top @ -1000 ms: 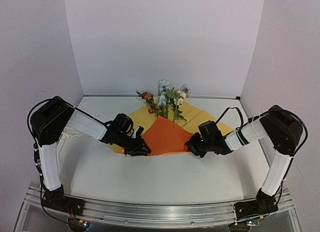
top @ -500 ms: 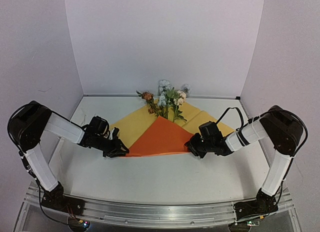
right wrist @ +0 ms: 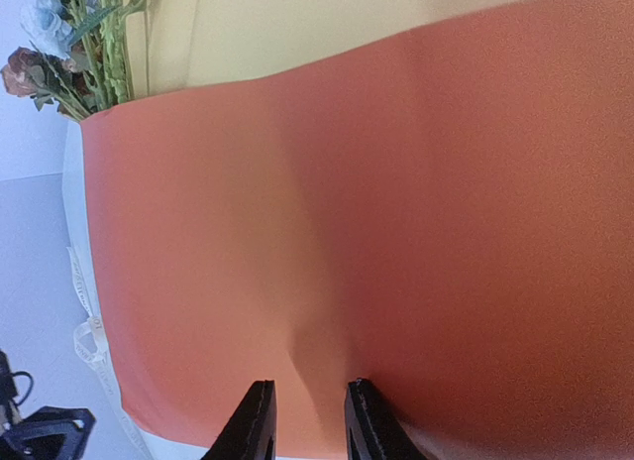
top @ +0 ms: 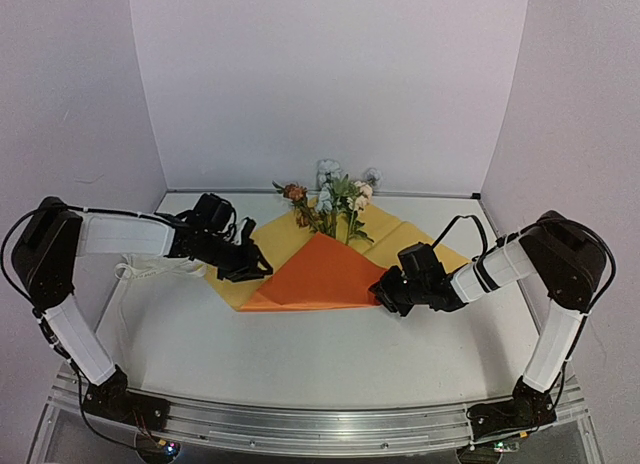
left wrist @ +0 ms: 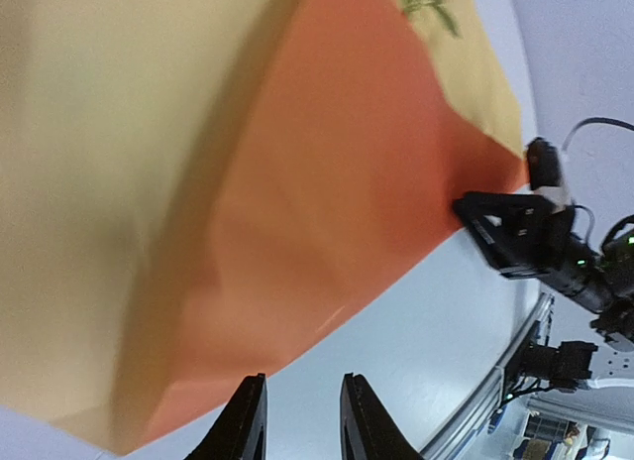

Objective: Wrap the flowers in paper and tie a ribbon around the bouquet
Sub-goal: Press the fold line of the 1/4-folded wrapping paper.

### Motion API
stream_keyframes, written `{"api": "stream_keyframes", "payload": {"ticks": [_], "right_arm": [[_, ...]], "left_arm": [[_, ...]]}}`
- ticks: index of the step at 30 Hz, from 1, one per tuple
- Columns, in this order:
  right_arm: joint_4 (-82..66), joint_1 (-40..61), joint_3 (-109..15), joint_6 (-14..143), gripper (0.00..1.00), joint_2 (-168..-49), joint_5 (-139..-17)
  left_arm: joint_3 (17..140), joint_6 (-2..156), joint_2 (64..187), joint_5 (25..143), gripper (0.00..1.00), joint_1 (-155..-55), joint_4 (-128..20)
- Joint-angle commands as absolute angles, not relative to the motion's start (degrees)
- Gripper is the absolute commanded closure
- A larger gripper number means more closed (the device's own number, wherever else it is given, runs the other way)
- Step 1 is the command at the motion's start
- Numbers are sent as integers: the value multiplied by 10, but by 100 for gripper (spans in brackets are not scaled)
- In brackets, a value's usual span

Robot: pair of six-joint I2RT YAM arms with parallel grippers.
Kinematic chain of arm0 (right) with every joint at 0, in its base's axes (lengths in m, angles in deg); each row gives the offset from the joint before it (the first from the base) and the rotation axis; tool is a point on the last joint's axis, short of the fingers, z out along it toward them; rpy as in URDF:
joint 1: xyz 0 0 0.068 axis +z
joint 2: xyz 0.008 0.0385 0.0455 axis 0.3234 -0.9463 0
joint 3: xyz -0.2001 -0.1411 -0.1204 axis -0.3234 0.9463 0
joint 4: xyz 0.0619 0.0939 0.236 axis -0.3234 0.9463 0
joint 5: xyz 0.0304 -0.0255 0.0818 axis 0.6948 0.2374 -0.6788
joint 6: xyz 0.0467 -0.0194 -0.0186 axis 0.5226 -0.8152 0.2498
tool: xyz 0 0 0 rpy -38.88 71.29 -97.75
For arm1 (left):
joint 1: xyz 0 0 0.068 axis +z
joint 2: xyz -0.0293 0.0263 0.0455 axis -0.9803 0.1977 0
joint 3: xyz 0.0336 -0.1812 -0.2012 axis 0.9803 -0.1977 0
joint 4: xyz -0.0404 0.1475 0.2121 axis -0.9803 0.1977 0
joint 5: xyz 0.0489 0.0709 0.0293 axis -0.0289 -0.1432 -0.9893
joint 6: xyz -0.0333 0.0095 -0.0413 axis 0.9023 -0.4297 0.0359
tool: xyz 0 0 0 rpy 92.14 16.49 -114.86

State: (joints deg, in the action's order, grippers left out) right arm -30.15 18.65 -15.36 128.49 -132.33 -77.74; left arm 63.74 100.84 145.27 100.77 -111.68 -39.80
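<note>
The paper (top: 265, 242) lies yellow side up with an orange flap (top: 322, 269) folded over its middle. The flowers (top: 330, 196) rest at its far corner, stems under the flap, blossoms toward the back wall. My left gripper (top: 258, 268) hovers over the flap's left edge, jaws apart with nothing between them (left wrist: 302, 379). My right gripper (top: 381, 293) sits at the flap's right corner, its open fingers resting on the orange sheet (right wrist: 310, 383). The ribbon (top: 150, 269) lies loose on the table under my left arm.
White walls close in the table at the back and both sides. The white tabletop (top: 330, 354) stretches from the paper to the metal rail (top: 320, 429) at the front. My right gripper's body (left wrist: 520, 232) shows in the left wrist view.
My left arm swung out to the left along the front edge, then back and rightward over the paper's left side. The flap's left corner shifted left. The right arm stayed put.
</note>
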Motion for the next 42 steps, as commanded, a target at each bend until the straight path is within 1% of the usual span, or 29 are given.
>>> {"api": "stream_keyframes", "payload": {"ticks": [1, 4, 8, 15, 19, 26, 33, 35, 38, 42], "right_arm": [[-223, 182, -144, 1289, 73, -1328, -774], [-223, 182, -147, 1289, 73, -1327, -773], [-223, 182, -148, 1291, 73, -1325, -773], [-226, 182, -134, 1301, 72, -1314, -758], [-243, 170, -88, 1316, 72, -1284, -742], [-288, 96, 20, 1331, 70, -1225, -740], [-339, -11, 115, 1348, 69, -1184, -770], [-339, -31, 128, 1341, 67, -1165, -773], [-319, -38, 125, 1321, 58, -1134, -772], [-296, -37, 114, 1294, 51, -1128, -780]], "left_arm": [[688, 1024, 1532, 1048, 73, -1157, -451], [682, 1040, 1579, 1071, 75, -1163, -488], [667, 1051, 1608, 1088, 75, -1163, -513], [664, 1049, 1635, 1065, 75, -1158, -479], [653, 1055, 1646, 1052, 76, -1146, -465], [635, 1051, 1650, 1050, 76, -1128, -461], [638, 1047, 1650, 1054, 76, -1126, -461], [642, 1044, 1651, 1055, 76, -1126, -461], [650, 1039, 1647, 1057, 76, -1126, -457], [662, 1036, 1644, 1059, 76, -1126, -454]]}}
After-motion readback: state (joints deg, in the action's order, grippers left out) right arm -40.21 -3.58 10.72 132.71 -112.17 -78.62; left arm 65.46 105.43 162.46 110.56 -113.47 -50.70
